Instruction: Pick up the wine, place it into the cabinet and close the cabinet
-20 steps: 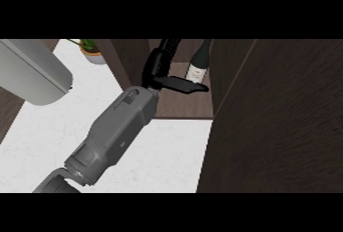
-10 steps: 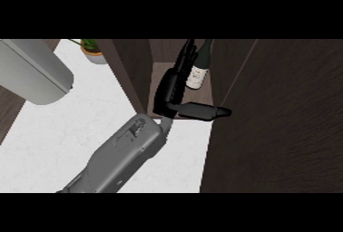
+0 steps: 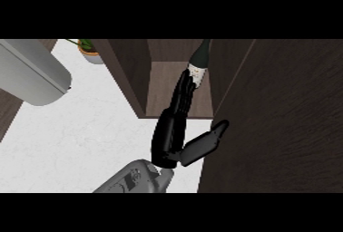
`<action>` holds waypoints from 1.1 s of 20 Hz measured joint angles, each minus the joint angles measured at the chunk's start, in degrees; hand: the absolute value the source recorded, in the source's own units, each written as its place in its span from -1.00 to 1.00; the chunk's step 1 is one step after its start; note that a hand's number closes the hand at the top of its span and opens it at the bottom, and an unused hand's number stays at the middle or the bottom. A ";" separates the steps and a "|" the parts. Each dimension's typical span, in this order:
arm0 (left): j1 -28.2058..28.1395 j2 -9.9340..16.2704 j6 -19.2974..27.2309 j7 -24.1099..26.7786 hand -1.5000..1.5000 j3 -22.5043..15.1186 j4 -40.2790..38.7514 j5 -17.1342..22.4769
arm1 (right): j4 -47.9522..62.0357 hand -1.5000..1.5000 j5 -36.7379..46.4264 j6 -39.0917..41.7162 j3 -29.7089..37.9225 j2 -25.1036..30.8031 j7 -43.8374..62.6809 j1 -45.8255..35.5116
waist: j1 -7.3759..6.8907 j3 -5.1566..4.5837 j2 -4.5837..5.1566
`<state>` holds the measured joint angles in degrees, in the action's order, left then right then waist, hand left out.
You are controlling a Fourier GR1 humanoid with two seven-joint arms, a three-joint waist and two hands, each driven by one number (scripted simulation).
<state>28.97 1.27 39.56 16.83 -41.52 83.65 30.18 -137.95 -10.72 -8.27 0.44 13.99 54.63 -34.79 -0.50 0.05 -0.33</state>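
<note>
The wine bottle [image 3: 199, 61], dark with a pale label, stands upright on the shelf [image 3: 164, 93] inside the open dark-wood cabinet. My left hand [image 3: 175, 131] lies stretched out in front of it, open. Its straight fingers [image 3: 183, 93] point into the cabinet, and their tips reach the bottle's lower part and hide it. The thumb [image 3: 204, 144] sticks out to the right, against the cabinet door [image 3: 281, 118], which stands open along the right side. My right hand does not show.
The white marble counter [image 3: 80, 136] spreads to the left of the cabinet. A small potted plant [image 3: 89, 49] sits at its far end. A large grey rounded shape [image 3: 30, 72] fills the upper left corner.
My left hand has let go of the bottle and drawn back toward the lower edge, fingers straightened. The bottle stays standing in the cabinet.
</note>
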 measured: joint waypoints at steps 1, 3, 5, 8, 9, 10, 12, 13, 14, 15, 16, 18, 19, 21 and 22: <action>-2.00 0.09 0.38 0.12 1.00 -0.65 2.31 -0.23 | -0.03 -1.00 0.07 -0.01 -0.28 -0.08 -0.14 0.25 | 0.00 -0.01 0.01; -5.03 0.12 1.32 -0.33 1.00 -1.81 6.32 -1.04 | 0.08 -1.00 0.11 0.14 0.12 0.14 -0.45 0.32 | 0.07 -0.03 0.04; -8.41 1.05 2.35 -0.90 1.00 -3.51 11.26 -2.06 | 0.21 -1.00 0.34 0.03 -0.06 0.14 -0.46 0.09 | 0.06 -0.04 0.04; -13.99 3.38 1.89 -1.03 1.00 -6.65 17.39 -3.06 | 0.25 -1.00 0.40 -0.48 0.19 0.51 0.41 -1.43 | 0.08 -0.07 0.03; -15.36 4.82 0.90 -1.05 1.00 -6.97 19.05 -3.17 | 0.30 -1.00 0.40 -0.58 -0.11 0.41 0.54 -1.75 | 0.10 -0.07 0.05; -16.87 6.24 0.11 -1.12 1.00 -7.65 21.06 -3.33 | 0.63 -1.00 0.41 -0.66 -0.33 0.43 0.68 -2.34 | 0.08 -0.08 0.06; -20.22 9.49 -2.67 -0.37 1.00 -7.68 24.40 -2.68 | 0.04 -1.00 0.47 -0.66 -0.85 0.51 0.99 -1.76 | 0.15 -0.09 0.08; -21.21 10.48 -3.39 -0.37 1.00 -7.61 25.75 -2.73 | -0.04 1.00 0.45 -0.64 -1.50 0.10 0.92 -1.31 | 0.18 -0.08 0.10; -22.65 12.03 -4.33 -0.11 1.00 -7.61 27.32 -2.47 | -0.14 1.00 0.33 -0.45 -2.70 -0.37 0.99 -0.63 | 0.15 -0.06 0.09; -24.26 13.87 -5.33 0.20 1.00 -7.56 29.33 -2.18 | -0.18 1.00 0.24 -0.02 -3.63 -0.45 0.98 -0.55 | 0.05 -0.06 0.07; -25.90 15.50 -6.43 1.01 1.00 -7.59 30.46 -2.08 | -0.22 1.00 0.17 0.76 -4.51 -0.41 0.57 -0.34 | -0.01 -0.04 0.08; -28.55 18.27 -8.72 2.30 1.00 -7.04 32.46 -1.39 | -0.19 1.00 -0.01 2.73 -6.02 -0.22 -0.58 0.02 | -0.08 -0.02 0.14; -29.55 19.96 -10.18 2.65 1.00 -6.04 33.45 -0.59 | -0.18 1.00 -0.07 2.91 -7.10 -0.53 -0.45 -0.81 | -0.09 -0.04 0.13; -31.48 23.03 -12.92 3.09 1.00 -4.12 35.41 1.26 | -0.07 1.00 -0.91 3.08 -8.65 -1.96 -0.31 -1.26 | -0.13 -0.08 0.12; -32.26 24.34 -13.98 3.27 1.00 -3.34 36.40 1.89 | 0.09 1.00 -1.37 3.16 -9.82 -2.94 -0.23 -0.99 | -0.23 -0.08 0.12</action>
<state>-3.29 25.61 25.58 20.10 -44.86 120.05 32.07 -137.86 -12.09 -5.11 -9.39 11.05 54.39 -35.77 -0.73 -0.03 -0.21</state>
